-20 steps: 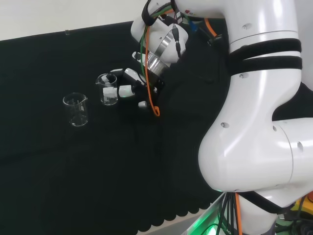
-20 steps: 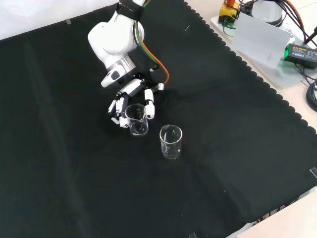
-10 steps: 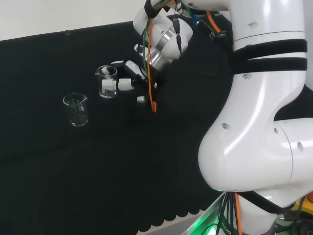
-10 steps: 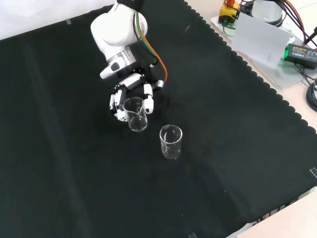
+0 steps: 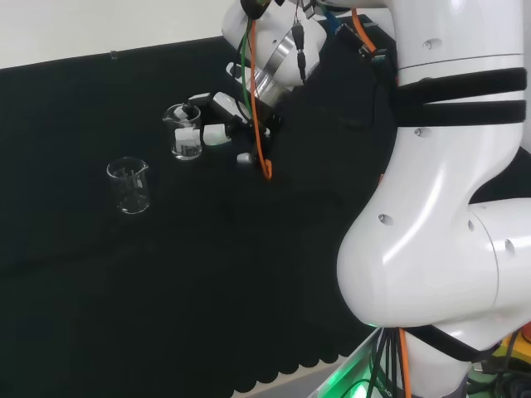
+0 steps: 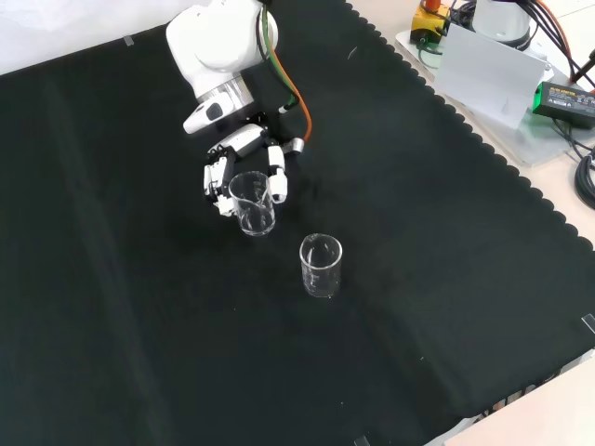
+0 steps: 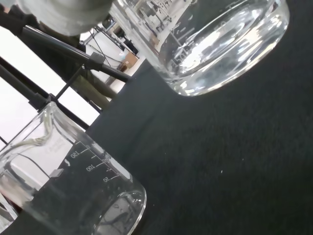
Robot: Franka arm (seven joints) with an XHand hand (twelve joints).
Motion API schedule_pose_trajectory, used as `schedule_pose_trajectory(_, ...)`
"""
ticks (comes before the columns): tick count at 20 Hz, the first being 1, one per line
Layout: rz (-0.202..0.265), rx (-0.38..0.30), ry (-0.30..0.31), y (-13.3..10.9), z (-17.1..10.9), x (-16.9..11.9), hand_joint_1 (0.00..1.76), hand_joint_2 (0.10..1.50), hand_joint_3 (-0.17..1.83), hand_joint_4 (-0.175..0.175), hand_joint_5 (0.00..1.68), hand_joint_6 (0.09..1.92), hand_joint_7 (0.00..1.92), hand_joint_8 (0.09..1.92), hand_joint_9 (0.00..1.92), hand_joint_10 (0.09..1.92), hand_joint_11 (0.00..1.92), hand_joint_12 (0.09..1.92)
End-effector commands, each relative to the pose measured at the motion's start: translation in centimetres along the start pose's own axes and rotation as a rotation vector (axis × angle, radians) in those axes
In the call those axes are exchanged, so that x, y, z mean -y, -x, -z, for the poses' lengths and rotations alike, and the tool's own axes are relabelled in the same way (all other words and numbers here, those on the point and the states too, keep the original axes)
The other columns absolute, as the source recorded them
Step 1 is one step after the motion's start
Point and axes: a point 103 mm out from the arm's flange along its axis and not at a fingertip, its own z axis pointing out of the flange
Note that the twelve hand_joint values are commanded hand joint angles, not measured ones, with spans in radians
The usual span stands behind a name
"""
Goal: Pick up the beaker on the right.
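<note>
Two clear glass beakers are in view. One beaker (image 5: 184,133) (image 6: 252,203) is gripped by the hand (image 5: 217,124) (image 6: 244,160), whose black and white fingers curl round its wall; it hangs upright a little above the black cloth. In the head view it is the right one of the pair. The other beaker (image 5: 129,186) (image 6: 321,265) stands free on the cloth, to the left and nearer in the head view. In the wrist view both beakers look large: one with its thick base (image 7: 220,49) by the blurred hand part (image 7: 58,10), one with printed graduations (image 7: 68,186).
The arm's white links (image 5: 440,207) fill the right of the head view; an orange cable (image 5: 259,141) hangs by the hand. Beyond the cloth's scalloped edge in the front view lie a white box (image 6: 488,70), a black adapter (image 6: 562,98) and cables.
The hand has risen with the beaker in it, which has left the cloth. The other beaker has not moved.
</note>
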Motion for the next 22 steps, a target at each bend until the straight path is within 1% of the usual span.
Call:
schedule_pose_trajectory(1,-0.005,0.023,-0.019,0.0,2.0,1.3,1.25,1.16,-0.17,-0.055,0.95,1.04,1.16,0.9,1.11,1.04,0.9,1.01)
schedule_pose_trajectory(3,-0.007,0.027,-0.024,-0.1,1.9,1.2,1.25,1.17,-0.17,-0.057,0.94,1.06,1.15,0.91,1.1,1.05,0.91,1.01)
schedule_pose_trajectory(8,-0.005,0.056,-0.029,-1.5,1.6,0.8,1.25,1.17,-0.17,-0.062,0.93,1.07,1.15,0.92,1.1,1.06,0.92,1.01)
schedule_pose_trajectory(12,0.001,0.083,-0.04,-2.3,2.1,1.1,1.25,1.17,-0.17,-0.063,0.93,1.07,1.15,0.92,1.11,1.07,0.92,1.01)
schedule_pose_trajectory(22,-0.004,0.155,-0.075,-4.1,3.2,2.1,1.25,1.17,-0.17,-0.065,0.92,1.08,1.15,0.92,1.11,1.07,0.93,1.01)
